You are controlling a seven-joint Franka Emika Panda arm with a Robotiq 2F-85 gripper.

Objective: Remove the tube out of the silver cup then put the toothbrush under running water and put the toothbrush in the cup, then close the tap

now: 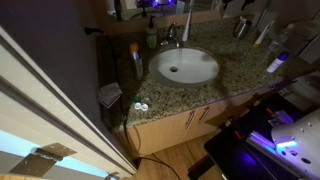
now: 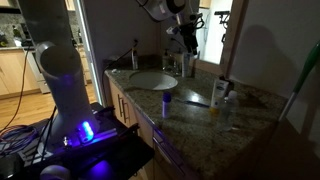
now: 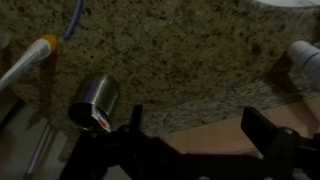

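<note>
One gripper [image 3: 190,128]: jaws spread wide with nothing between them. Its dark fingers [image 3: 112,150] fill the lower edge of the wrist view.
Arm [image 2: 160,8]: in an exterior view it comes in from the top and hangs over the back of the counter, beyond the basin.
Cup [image 3: 95,98]: silver, on the counter, near one finger and off to the side of the gap between the jaws. A small red-and-white spot shows at its dark mouth, and I cannot tell what it is.
Tube [image 3: 305,60]: white, standing on the counter at the edge of the wrist view, well apart from the cup and partly cut off.
Another tube: white with a yellow cap, standing cap down on the counter beside the cup without touching it.
Counter [image 3: 180,60]: speckled granite.
Basin [image 1: 185,66]: white oval set into the counter.
Tap [image 1: 172,36]: chrome, behind the basin. Whether water runs cannot be told.
Bottle [image 1: 151,36]: black-topped, just beside the tap.
</note>
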